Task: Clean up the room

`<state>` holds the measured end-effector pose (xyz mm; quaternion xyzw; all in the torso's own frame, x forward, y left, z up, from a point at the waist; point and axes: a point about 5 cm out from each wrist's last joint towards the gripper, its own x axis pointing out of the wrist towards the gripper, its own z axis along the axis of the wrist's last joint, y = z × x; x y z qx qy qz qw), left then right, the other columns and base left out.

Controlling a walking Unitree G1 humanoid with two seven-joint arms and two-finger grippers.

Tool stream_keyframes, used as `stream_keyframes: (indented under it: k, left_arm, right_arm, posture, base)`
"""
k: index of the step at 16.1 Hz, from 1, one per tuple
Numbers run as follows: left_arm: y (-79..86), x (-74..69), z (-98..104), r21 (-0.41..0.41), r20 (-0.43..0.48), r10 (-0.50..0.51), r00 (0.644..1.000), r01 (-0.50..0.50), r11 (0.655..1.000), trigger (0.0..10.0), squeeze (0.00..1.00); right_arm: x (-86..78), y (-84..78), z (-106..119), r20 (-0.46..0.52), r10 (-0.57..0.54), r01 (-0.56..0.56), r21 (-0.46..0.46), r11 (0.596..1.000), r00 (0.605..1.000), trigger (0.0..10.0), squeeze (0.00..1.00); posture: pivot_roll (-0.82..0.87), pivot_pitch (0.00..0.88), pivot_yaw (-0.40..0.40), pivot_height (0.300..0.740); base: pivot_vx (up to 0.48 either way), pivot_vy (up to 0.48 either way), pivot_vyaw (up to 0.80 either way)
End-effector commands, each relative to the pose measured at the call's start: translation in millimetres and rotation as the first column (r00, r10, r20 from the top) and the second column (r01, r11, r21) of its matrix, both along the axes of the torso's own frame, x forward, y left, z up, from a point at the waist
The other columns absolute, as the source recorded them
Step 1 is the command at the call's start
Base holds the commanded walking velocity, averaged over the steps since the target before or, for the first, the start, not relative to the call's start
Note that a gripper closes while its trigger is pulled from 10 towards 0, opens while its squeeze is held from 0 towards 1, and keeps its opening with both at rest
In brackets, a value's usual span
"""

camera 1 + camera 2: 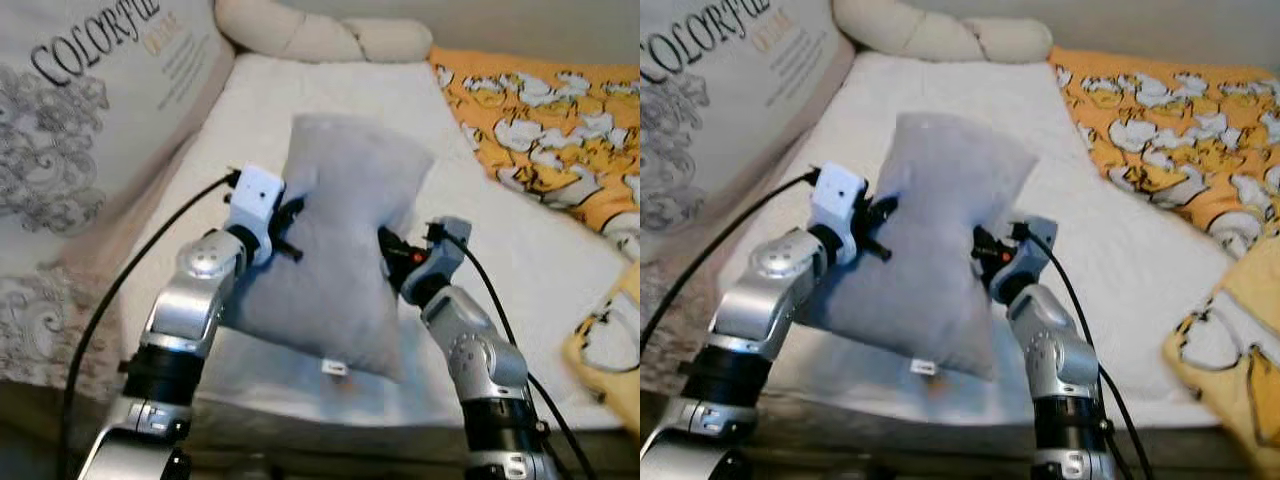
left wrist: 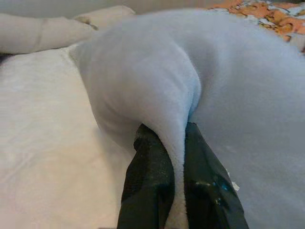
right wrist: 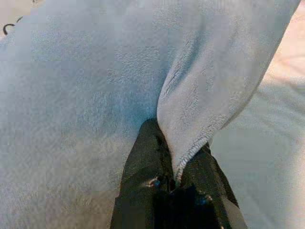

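Over the bed's [image 1: 520,250] near edge I have both sets of fingers pinched tight on the grey pillow [image 1: 340,240], left gripper [image 1: 288,228], right gripper [image 1: 392,252]; placing remains

White bed sheet [image 1: 520,250]; orange patterned blanket [image 1: 545,120] at right; cream bolster [image 1: 320,35] at head; printed "COLORFUL" cushion [image 1: 90,120] at left.
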<state>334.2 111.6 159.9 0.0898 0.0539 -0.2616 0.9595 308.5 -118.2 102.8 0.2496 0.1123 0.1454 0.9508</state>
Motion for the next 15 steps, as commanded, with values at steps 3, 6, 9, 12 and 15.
stream_keyframes:
  k: [3,6,9,12,15]
  left_arm:
    - [-10.4,1.3,6.3,0.007,0.029,-0.042,0.999,0.041,0.999,10.0,0.0]
    - [-10.0,2.8,6.6,0.011,0.029,-0.039,0.999,0.038,0.999,10.0,0.0]
    - [-10.5,3.5,6.8,0.016,0.03,-0.041,0.999,0.04,0.999,10.0,0.0]
    - [-10.9,4.2,6.6,0.016,0.033,-0.037,0.999,0.037,0.999,10.0,0.0]
    - [-11.6,4.0,7.4,0.021,0.047,-0.039,0.998,0.038,0.999,10.0,0.0]
  right_arm:
    - [2.8,-5.9,6.2,0.032,-0.035,0.036,-0.015,0.999,0.999,10.0,0.0]
    - [2.9,-4.9,6.7,0.031,-0.034,0.035,-0.01,0.999,0.999,10.0,0.0]
    - [2.7,-6.0,6.6,0.031,-0.042,0.042,-0.01,0.999,0.999,10.0,0.0]
    - [2.3,-6.7,5.7,0.024,-0.051,0.051,-0.009,0.999,0.998,10.0,0.0]
    - [1.3,-7.8,5.0,0.018,-0.056,0.056,-0.006,0.998,0.998,10.0,0.0]
  posture:
    - [0.04,0.0,-0.031,0.74]
    - [0.04,0.0,-0.028,0.74]
    - [0.03,0.0,-0.026,0.74]
    - [0.03,0.0,-0.026,0.74]
    - [0.03,0.0,-0.028,0.74]
  base:
    - [0.0,0.399,0.0]
    - [0.0,0.398,0.0]
    - [0.0,0.404,0.0]
    - [0.0,0.134,0.0]
    - [0.0,0.0,0.0]
